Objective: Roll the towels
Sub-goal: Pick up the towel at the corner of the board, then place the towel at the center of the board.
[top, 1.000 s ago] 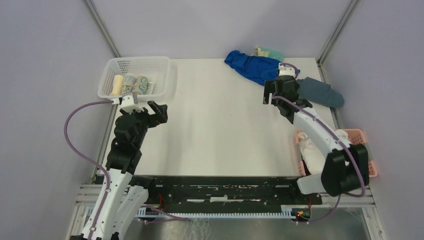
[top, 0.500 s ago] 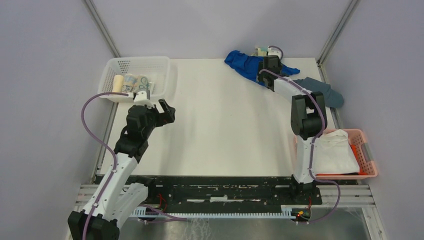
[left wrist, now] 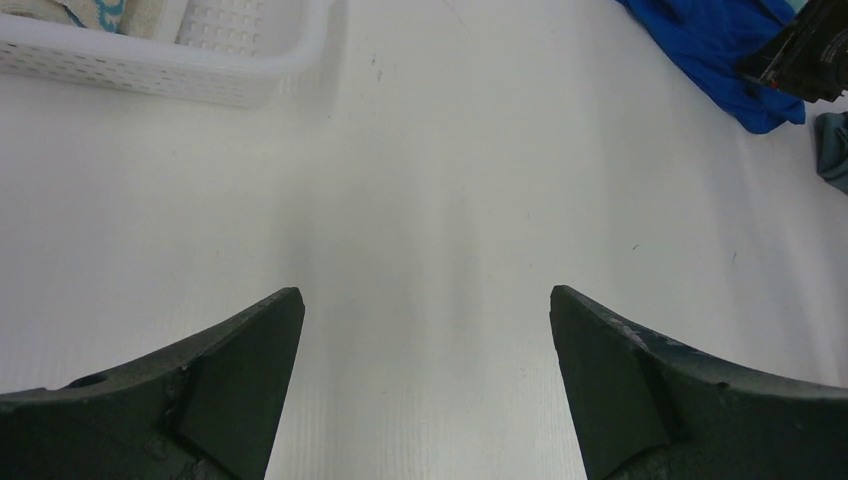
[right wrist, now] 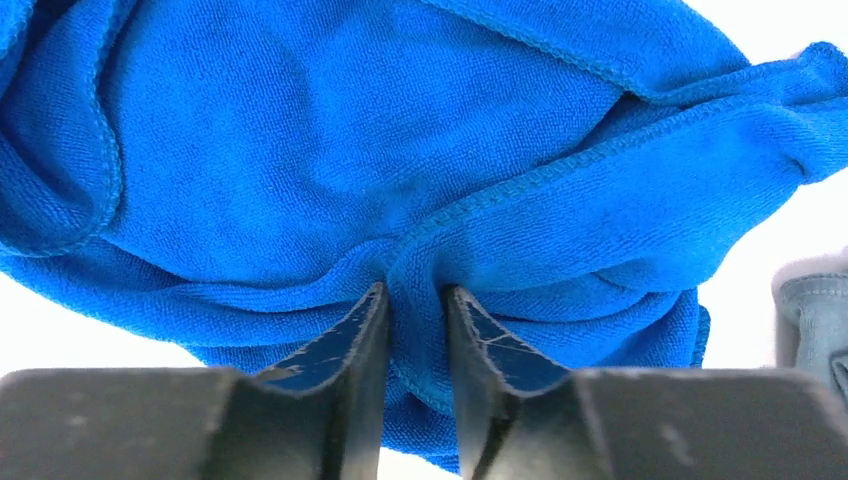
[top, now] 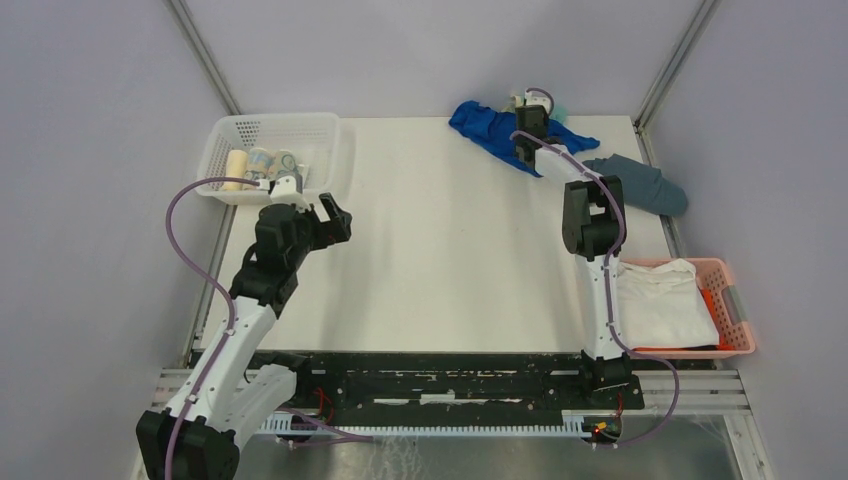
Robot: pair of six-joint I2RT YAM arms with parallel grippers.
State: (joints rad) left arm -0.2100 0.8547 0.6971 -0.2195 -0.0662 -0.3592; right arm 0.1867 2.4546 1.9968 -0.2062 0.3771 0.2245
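Observation:
A crumpled royal blue towel (top: 485, 125) (right wrist: 400, 150) lies at the far edge of the table. My right gripper (top: 527, 138) (right wrist: 415, 292) reaches onto it, and its fingers pinch a raised fold of the blue cloth between them. Behind that gripper a bit of a pale yellow and teal towel (top: 548, 103) shows, mostly hidden. My left gripper (top: 335, 215) (left wrist: 425, 295) hovers over bare table at the left, jaws wide open and holding nothing. In the left wrist view the blue towel (left wrist: 700, 40) lies far ahead to the right.
A white perforated basket (top: 270, 130) at the back left holds rolled cloths (top: 262, 165). A slate grey-blue cloth (top: 640, 185) lies right of the blue towel. A pink basket (top: 735, 310) at the right edge holds a white cloth (top: 660, 305).
The right arm stretched out to the far edge and its jaws closed onto a fold of the blue towel. The left arm shifted slightly forward, still open.

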